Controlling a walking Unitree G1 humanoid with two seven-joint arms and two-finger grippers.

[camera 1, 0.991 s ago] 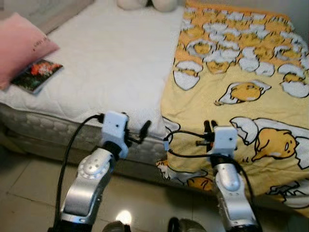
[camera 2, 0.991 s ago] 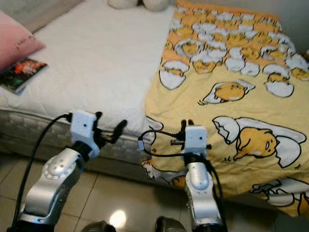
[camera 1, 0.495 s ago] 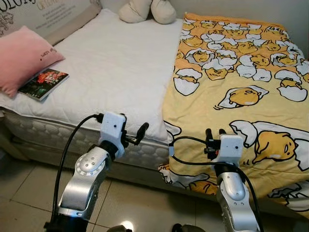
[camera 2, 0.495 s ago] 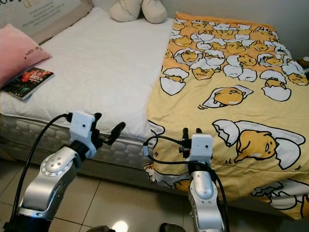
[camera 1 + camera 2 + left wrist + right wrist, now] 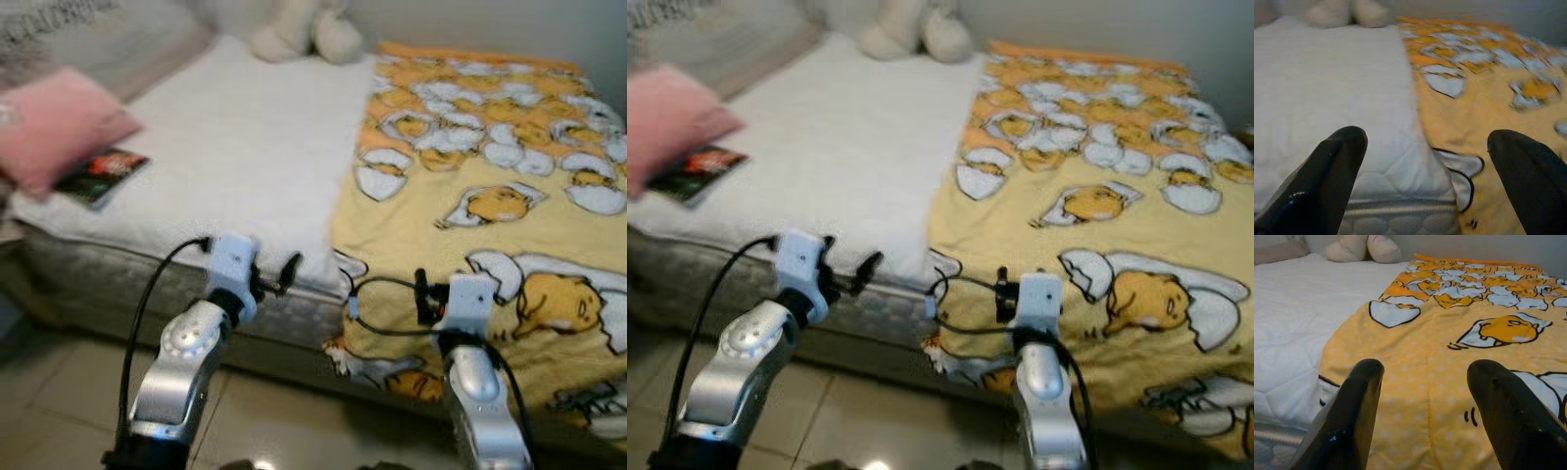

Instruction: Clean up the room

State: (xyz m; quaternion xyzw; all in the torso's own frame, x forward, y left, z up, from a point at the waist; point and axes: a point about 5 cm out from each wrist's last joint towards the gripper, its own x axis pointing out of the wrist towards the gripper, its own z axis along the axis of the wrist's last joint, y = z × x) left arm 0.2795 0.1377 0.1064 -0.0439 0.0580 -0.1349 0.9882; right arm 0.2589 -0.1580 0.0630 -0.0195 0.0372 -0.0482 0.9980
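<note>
Bed [image 5: 245,157] seen ahead, blurred; yellow blanket [image 5: 490,196] spread over right half, draped past edge. Book [image 5: 103,176] partly tucked under pink pillow [image 5: 54,127], far left. Left pincer [image 5: 274,274] and right pincer [image 5: 421,294] both held released before mattress edge, grasping nothing.

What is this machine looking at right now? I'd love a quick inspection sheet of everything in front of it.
Surface: bed with a bare white mattress, seen from its side.
Job's things: yellow blanket with egg cartoons spread over the bed's right part, its edge hanging over the side; book lying partly under the pink pillow.
Clutter: cream plush toy at the far end.
Hands: left hand and right hand both open, empty, short of the bed edge.
Cables: black cable on the left arm.
Surroundings: tiled floor.
</note>
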